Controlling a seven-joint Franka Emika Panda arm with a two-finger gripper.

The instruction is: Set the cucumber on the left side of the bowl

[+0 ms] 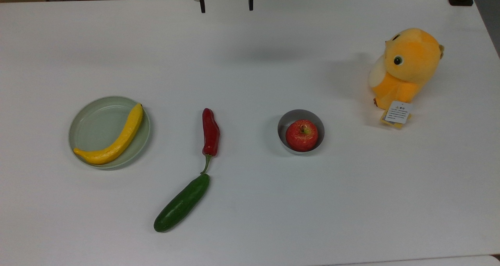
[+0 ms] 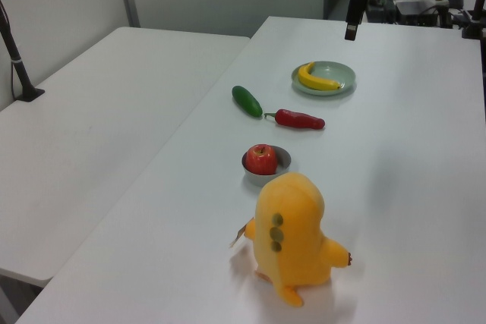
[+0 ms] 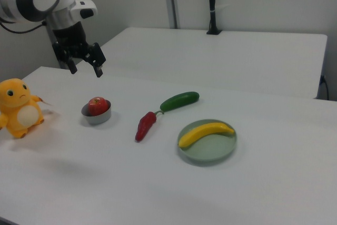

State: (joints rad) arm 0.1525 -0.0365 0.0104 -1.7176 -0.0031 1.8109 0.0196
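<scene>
the gripper (image 1: 226,6) hangs with its fingers spread wide and nothing between them, above the table's (image 1: 351,203) far edge in the top view. the cucumber (image 1: 181,202) lies toward the near edge (touching a chili's (image 1: 211,132) stem), well apart from the bowl (image 1: 290,119) holding an apple (image 1: 301,135).

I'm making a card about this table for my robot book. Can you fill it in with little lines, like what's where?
cucumber: lying on the table, one end almost touching the chili's stem
chili: between plate and bowl in the top view
bowl: holds a red apple
plate: holds a banana
plush toy: standing at the top view's right
pincer: open, up in the air, holding nothing
</scene>
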